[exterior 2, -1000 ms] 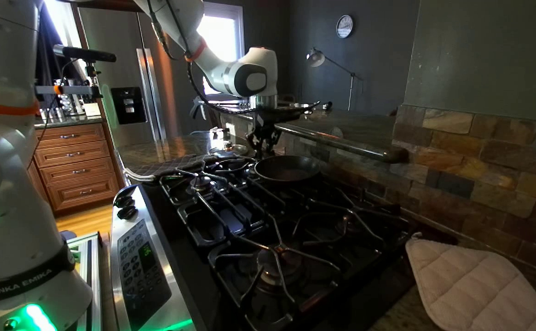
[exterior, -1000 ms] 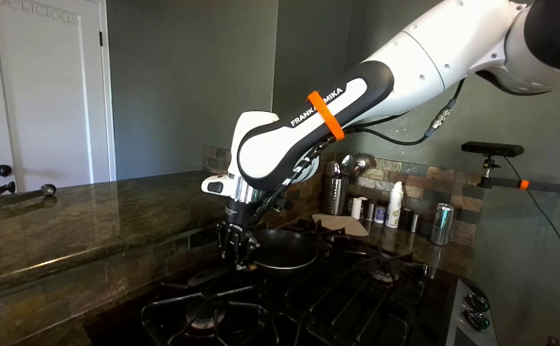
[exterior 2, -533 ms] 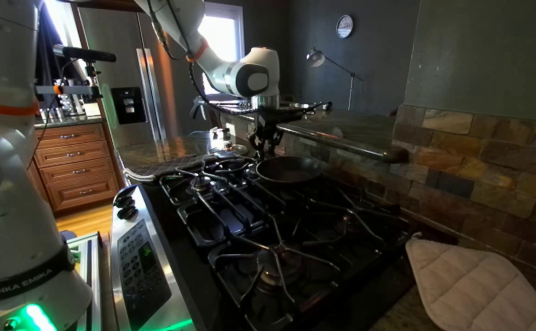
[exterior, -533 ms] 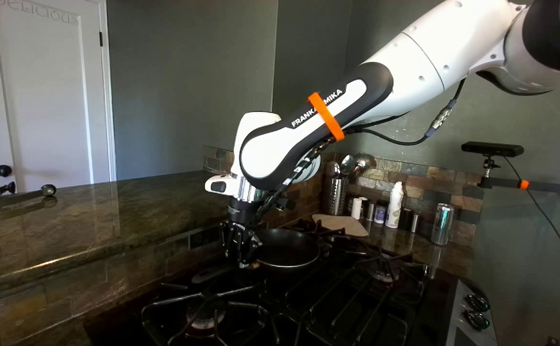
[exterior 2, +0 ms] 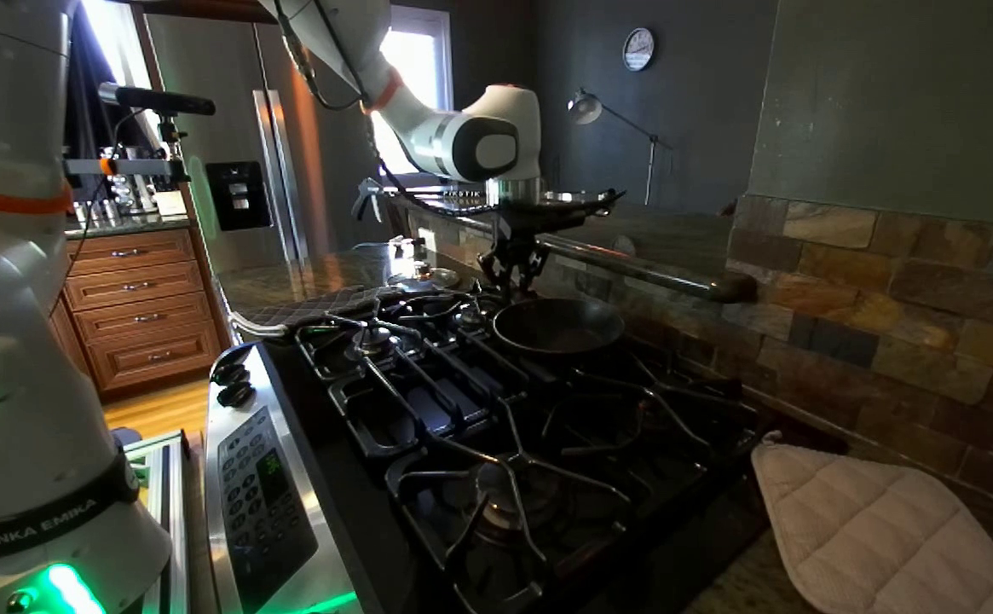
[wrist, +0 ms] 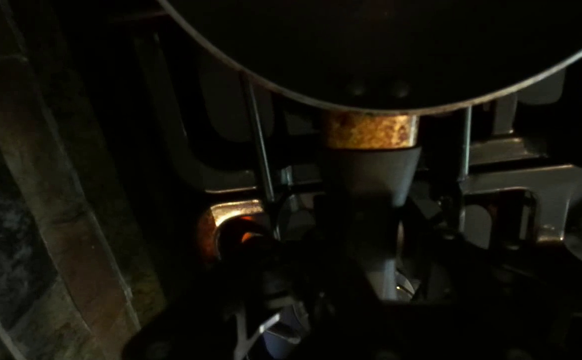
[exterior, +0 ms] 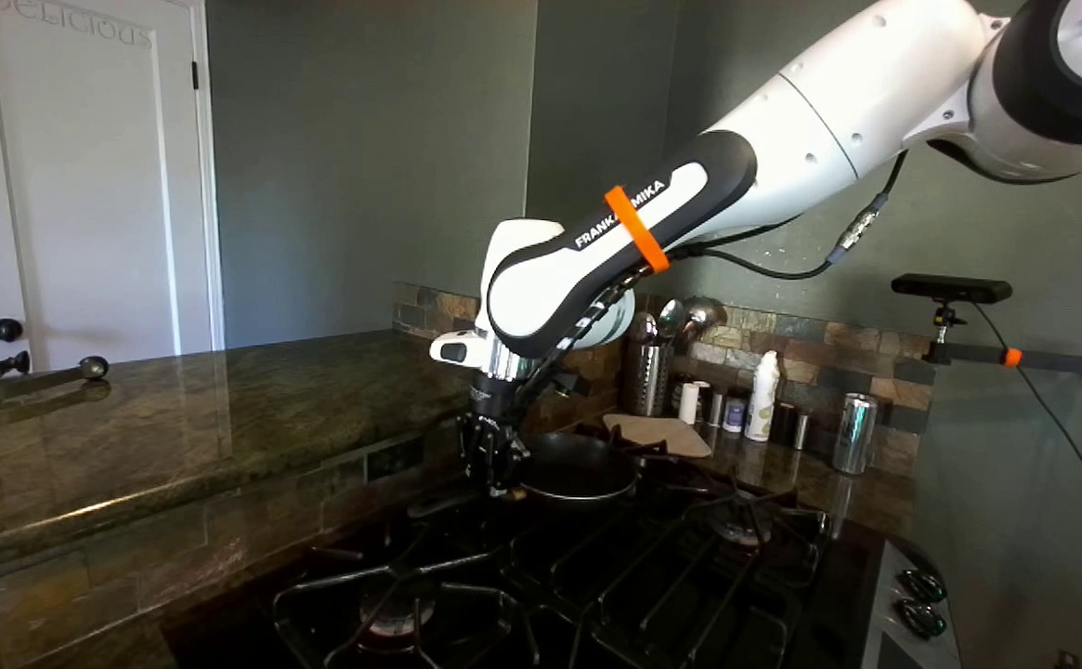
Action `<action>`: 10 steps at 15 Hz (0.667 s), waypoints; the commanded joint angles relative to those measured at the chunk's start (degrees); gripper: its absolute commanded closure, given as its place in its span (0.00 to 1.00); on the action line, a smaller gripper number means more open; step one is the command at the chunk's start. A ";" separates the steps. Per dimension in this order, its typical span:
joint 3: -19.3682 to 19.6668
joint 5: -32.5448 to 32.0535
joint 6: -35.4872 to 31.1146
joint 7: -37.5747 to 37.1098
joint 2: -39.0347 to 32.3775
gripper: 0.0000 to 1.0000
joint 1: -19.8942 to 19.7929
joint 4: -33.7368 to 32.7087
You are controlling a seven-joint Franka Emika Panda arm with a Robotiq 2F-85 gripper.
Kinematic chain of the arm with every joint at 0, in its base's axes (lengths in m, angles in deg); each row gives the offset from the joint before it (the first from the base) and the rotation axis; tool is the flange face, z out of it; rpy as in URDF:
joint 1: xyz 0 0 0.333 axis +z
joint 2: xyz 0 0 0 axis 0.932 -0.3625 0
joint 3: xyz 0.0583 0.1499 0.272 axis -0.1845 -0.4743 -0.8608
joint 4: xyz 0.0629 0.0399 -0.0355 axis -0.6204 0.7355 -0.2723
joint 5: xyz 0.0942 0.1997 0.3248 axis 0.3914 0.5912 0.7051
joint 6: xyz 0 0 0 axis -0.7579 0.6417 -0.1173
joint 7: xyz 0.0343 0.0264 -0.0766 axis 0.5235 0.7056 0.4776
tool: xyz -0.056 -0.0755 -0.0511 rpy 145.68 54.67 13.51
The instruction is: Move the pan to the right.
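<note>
Wrist view: I see the claw looking closed around the handle of a dark pan at twelve o'clock, over the stove grate, so grabbing appears done, while placing it to the right and letting go seem yet to come.

Here's my bench, dark stone, right of centre in an exterior view, and I've got a pale pot holder lying on it, a steel utensil canister behind, small jars, a white bottle and a shiny can, all upright. Bottom middle, the black stovetop: dark grates on it, the pan over them; touching or not, I can't tell.
</note>
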 commanded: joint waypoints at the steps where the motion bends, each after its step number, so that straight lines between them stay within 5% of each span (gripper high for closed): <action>1: 0.41 0.35 0.51 4.07 1.84 0.91 -0.92 2.01; 9: 1.95 1.59 -1.07 9.79 4.89 0.91 -3.12 6.44; 10: 1.87 0.79 0.11 8.30 2.23 0.66 -1.96 2.86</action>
